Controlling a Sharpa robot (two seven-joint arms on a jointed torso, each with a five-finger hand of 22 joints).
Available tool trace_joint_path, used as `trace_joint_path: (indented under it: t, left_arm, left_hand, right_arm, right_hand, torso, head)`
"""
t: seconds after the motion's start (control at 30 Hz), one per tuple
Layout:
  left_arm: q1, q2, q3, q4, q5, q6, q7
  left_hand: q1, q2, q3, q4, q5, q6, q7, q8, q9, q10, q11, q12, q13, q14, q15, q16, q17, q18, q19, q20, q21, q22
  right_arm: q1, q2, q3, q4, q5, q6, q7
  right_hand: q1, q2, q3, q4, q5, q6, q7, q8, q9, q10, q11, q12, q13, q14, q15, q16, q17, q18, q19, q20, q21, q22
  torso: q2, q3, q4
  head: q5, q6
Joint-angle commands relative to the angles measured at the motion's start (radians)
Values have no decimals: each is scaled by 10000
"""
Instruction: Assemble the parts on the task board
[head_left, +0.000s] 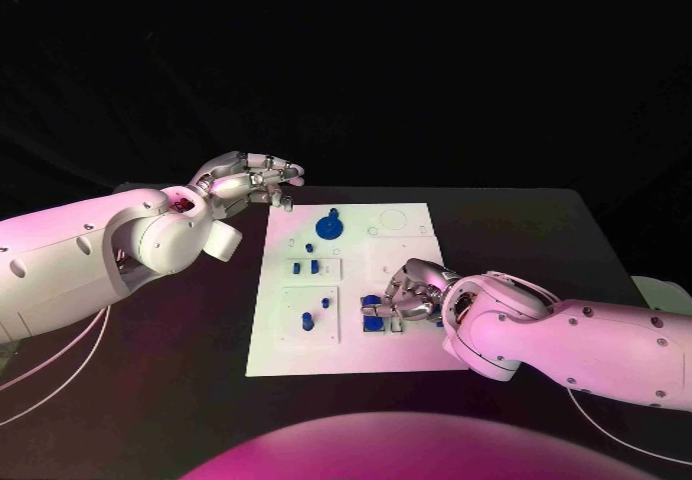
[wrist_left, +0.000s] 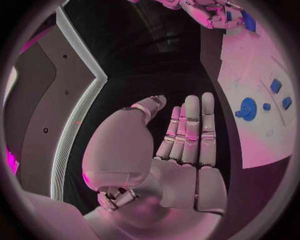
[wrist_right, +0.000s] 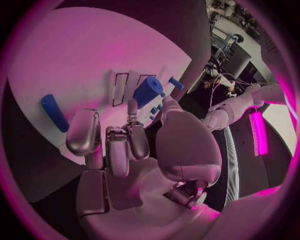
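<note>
Right hand hovers curled over the task board at its near right part, fingers closed around a blue part; left hand, fingers straight and together, empty, hovers off the board's far left corner.

Task board mid-table; gear at far end, parts nearer.

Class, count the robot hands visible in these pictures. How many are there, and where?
2. The left hand hovers by the task board's far left corner; the right hand is over its near right part, among blue parts.
</note>
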Motion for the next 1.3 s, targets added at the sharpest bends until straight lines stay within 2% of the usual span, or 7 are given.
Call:
trace_joint_path:
  t: [0.03, 0.23, 0.33, 0.4, 0.47, 0.6, 1.3]
  left_arm:
    - [6, 11, 7, 22, -92, 220, 9]
    - [6, 6, 8, 28, -103, 227, 0]
    - [6, -3, 8, 27, -106, 222, 1]
    - [6, -10, 8, 26, -106, 222, 1]
    - [6, -16, 8, 24, -107, 222, 1]
    - [5, -27, 7, 16, -128, 219, 1]
    - [4, -24, 7, 20, -167, 211, 29]
  left_hand:
    - [-1, 77, 14, 65, 27, -50, -12, 50, -9, -84, 6, 33, -5, -56, 22, 45, 16, 103, 13, 84, -48, -10]
    - [-1, 77, 14, 65, 27, -50, -12, 50, -9, -84, 6, 33, -5, -56, 22, 45, 16, 103, 13, 84, -48, -10]
    - [-1, 77, 14, 65, 27, -50, -12, 50, -9, -84, 6, 33, -5, -56, 22, 45, 16, 103, 13, 84, -48, -10]
    - [-1, 77, 14, 65, 27, -50, -12, 50, -9, -84, 6, 33, -5, -56, 22, 45, 16, 103, 13, 84, -48, -10]
    - [-1, 77, 14, 65, 27, -50, -12, 50, -9, -84, 6, 33, -5, -56, 22, 45, 16, 103, 13, 84, -48, -10]
    - [10, 69, 14, 62, 41, -57, -10, 59, -11, -111, 10, 37, -8, -64, 25, 45, 17, 102, 10, 86, -48, -13]
    - [24, 75, 21, 59, 58, -61, -10, 67, -12, -123, 11, 44, -9, -67, 25, 46, 17, 103, 10, 86, -46, -14]
  right_arm:
    - [-2, 6, 2, 22, -363, 87, -44]
    - [-2, -92, 3, 117, -474, -38, 51]
    - [-2, -217, 6, 218, -558, -156, 252]
    - [-2, -315, 8, 307, -603, -153, 477]
    - [-2, -420, 10, 427, -713, -17, 633]
    - [-2, -555, 12, 607, -837, 277, 764]
    - [-23, -382, 12, 303, -879, 674, 671]
  right_hand:
    - [-79, 13, -133, 4, -27, -62, 7, -56, 19, -78, -21, -53, 246, 896, -23, -48, 1930, -45, -42, 17, -57, 184]
    - [-71, 84, -196, 1, 5, -57, 7, -50, 33, -71, -20, -48, 257, 897, -20, -49, 1933, -48, -33, 20, -44, 196]
    - [129, 320, -179, -15, 246, 3, -17, -12, 85, -38, -38, -16, 302, 904, -31, -40, 1966, -55, -8, 17, -14, 230]
    - [530, 501, -44, -48, 479, 31, -44, 10, 129, 0, -61, 30, 358, 916, -50, -25, 2018, -63, 18, 1, 25, 265]
    - [1492, 551, 203, -189, 737, 49, -97, 37, 209, 44, -114, 92, 436, 928, -94, -8, 2078, -71, 44, -29, 62, 305]
    - [2166, 493, 332, -90, 590, 181, -153, 71, 285, 158, -161, 240, 604, 941, -130, 10, 2143, -92, 85, -67, 138, 371]
    - [2279, 525, 360, -71, 574, 249, -181, 100, 325, 218, -184, 326, 697, 958, -148, 35, 2225, -110, 120, -82, 225, 424]
  torso:
    - [-1, 3, -11]
    - [-7, 7, -2]
    - [-6, 11, -6]
    - [-12, 13, -10]
    - [-12, 16, -7]
    - [-9, 17, -15]
    - [-4, -5, 6]
  head:
    - [15, 2]
    - [21, 2]
    - [39, 2]
    - [51, 2]
    - [69, 2]
    - [79, 2]
    - [90, 2]
